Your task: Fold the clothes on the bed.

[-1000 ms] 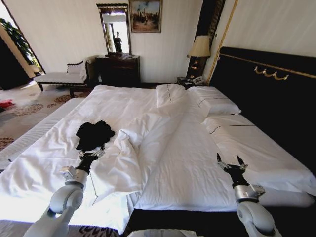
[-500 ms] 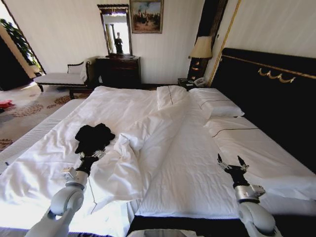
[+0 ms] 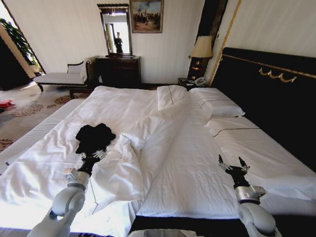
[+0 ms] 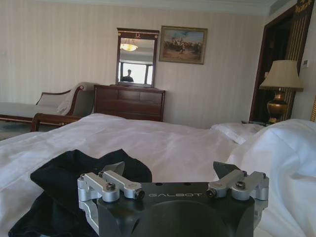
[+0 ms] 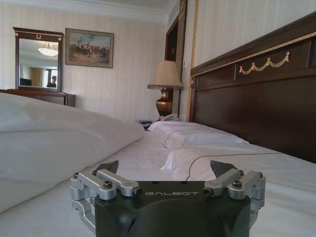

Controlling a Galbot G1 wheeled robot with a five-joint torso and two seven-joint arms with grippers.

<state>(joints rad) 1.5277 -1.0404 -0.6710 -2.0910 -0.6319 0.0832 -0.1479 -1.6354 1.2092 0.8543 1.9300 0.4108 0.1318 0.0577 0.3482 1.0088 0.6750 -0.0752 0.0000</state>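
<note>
The clothes are one crumpled black T-shirt lying in a heap on the left half of the bed, on its white sheets. My left gripper hovers just at the shirt's near edge, open and holding nothing. In the left wrist view the black T-shirt lies beside and just beyond one finger of the left gripper. My right gripper stands open over bare sheet on the right half, far from the shirt. In its own wrist view the right gripper faces the pillows.
A rumpled white duvet fold lies right of the shirt, between the two arms. Pillows rest against the dark headboard. A lamp, dresser and chaise stand beyond the bed. A striped bench runs along the left.
The whole view has shifted slightly, so the camera moved a little nearer the bed. The shirt stays where it lay. Both grippers remain open.
</note>
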